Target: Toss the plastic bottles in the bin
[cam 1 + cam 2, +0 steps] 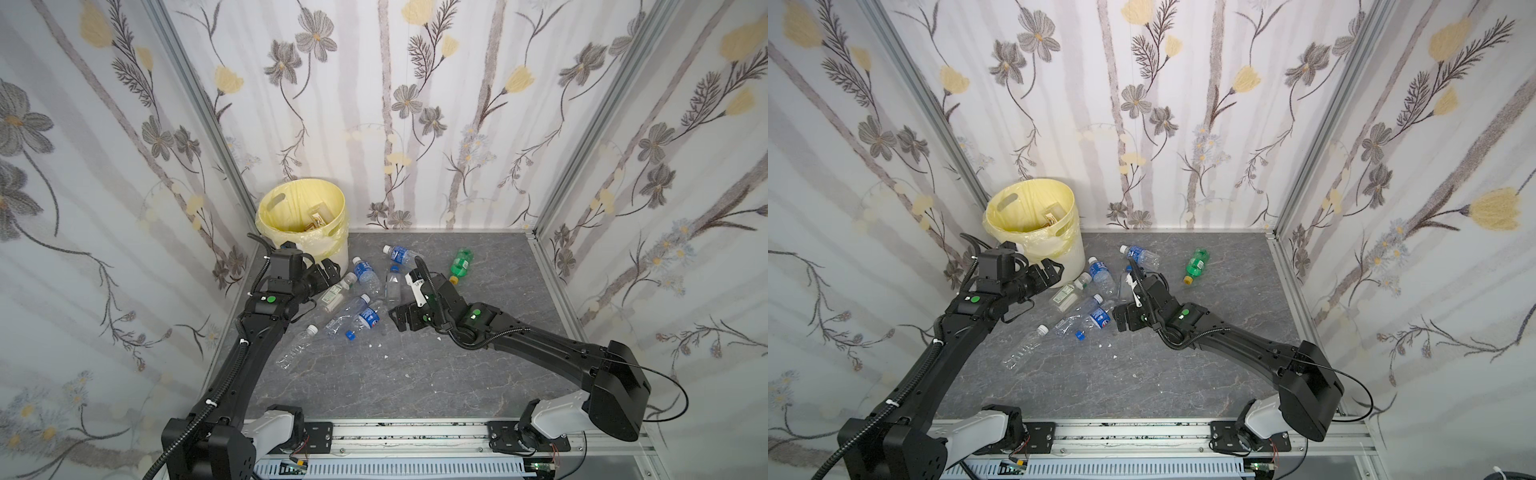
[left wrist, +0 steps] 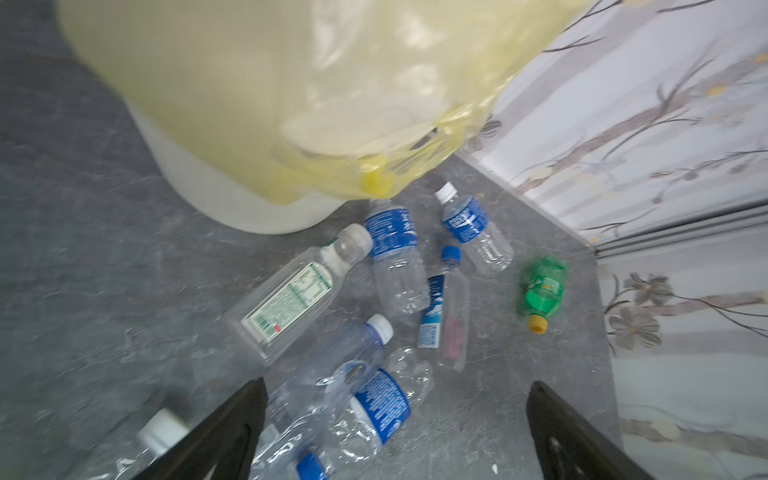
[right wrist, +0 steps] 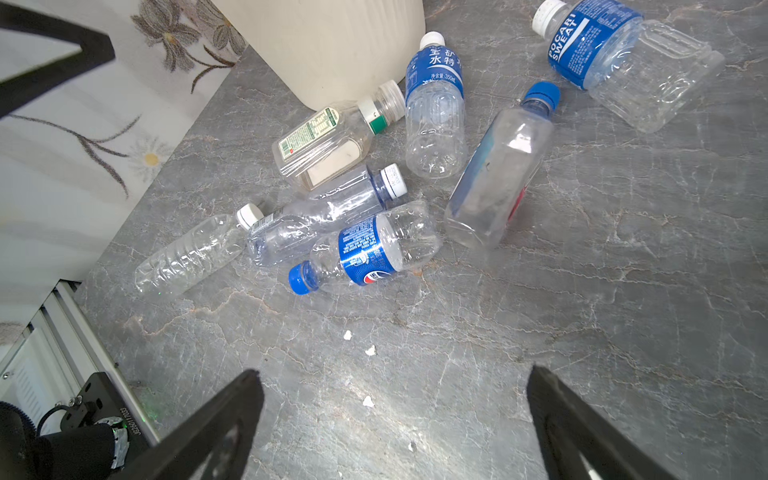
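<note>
Evidently both arms are working empty. The left gripper (image 1: pixel 328 272) is hanging with its jaws spread wide and nothing between them, just beside the lower wall of the bin (image 1: pixel 340 249), which is standing at the upper left of the grey tabletop (image 1: pixel 415 374) in both top views. The bin is sitting in that corner probably so that the left arm gets the short haul to its rim. Something pale with a label is lying inside it, too small to name.

The right gripper (image 1: pixel 394 321) is likewise gaping and holding nothing, pointing toward the left of the frame at the crushed blue-labelled bottle (image 1: pixel 368 318) just beside it. I judge that the jaws are standing this wide so as to span a bottle's body crosswise.

Eight plastic bottles are lying on their sides outside the bin. Most are crowding together right of the bin's foot, some touching:
- a green-and-white labelled one (image 1: pixel 334 295)
- a blue-labelled one (image 1: pixel 365 274)
- a slim blue-capped one (image 1: pixel 392 284)

A long clear one (image 1: pixel 295 349) is lying lower left of them, another blue-labelled one (image 1: pixel 401 253) near the back wall, and the green bottle (image 1: pixel 460 262) well apart at centre right. Being on their sides, they are likely to roll if nudged.
</note>
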`<move>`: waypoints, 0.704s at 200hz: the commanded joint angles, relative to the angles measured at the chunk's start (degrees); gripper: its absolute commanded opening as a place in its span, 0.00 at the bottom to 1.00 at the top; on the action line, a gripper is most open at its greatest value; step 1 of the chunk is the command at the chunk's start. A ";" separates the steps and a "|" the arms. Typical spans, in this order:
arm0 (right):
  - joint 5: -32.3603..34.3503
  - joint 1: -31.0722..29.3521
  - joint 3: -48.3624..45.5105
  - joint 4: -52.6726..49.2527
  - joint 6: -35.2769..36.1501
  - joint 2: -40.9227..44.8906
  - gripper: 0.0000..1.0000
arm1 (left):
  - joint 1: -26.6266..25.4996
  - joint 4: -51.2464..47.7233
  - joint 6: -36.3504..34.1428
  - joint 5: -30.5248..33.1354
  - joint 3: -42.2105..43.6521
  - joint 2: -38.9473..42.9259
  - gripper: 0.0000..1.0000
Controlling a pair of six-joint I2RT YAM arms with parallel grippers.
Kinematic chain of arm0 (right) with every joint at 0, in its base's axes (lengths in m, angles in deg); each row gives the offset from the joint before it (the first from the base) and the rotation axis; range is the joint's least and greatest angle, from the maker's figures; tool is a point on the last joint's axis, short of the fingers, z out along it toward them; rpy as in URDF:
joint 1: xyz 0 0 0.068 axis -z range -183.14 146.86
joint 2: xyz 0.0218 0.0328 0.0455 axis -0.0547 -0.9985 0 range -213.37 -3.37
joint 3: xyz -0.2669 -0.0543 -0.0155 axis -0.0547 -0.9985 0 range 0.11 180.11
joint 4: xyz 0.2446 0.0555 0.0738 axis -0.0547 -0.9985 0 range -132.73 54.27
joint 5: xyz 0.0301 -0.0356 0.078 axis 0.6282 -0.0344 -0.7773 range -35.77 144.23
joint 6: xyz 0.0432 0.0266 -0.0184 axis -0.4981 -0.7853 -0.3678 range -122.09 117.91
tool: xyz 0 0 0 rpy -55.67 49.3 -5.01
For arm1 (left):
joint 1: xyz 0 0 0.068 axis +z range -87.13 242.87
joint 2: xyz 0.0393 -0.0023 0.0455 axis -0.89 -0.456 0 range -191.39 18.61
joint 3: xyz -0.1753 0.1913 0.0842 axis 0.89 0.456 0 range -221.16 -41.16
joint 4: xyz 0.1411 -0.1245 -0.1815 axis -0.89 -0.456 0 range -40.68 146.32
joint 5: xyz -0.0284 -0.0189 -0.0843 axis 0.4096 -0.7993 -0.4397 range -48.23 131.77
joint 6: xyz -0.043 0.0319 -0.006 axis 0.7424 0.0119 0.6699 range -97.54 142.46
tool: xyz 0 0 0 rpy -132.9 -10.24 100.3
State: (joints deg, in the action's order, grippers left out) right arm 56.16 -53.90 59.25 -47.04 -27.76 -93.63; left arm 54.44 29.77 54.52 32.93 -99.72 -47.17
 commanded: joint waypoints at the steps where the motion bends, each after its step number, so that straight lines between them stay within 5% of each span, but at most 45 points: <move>1: 0.70 -0.04 -1.96 4.19 -0.02 2.08 1.00 | 0.08 -10.57 2.78 9.88 1.42 0.45 1.00; 57: 0.54 -0.04 -8.16 7.62 0.18 6.95 1.00 | 1.22 -12.98 14.22 13.06 12.51 3.10 1.00; 141: 0.00 0.05 -15.51 11.55 1.93 10.15 1.00 | 5.53 -24.15 22.38 17.91 13.70 11.07 1.00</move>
State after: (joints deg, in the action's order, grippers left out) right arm 56.10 -53.85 44.76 -40.00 -26.87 -83.75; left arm 57.83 11.04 72.53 48.56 -86.89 -38.67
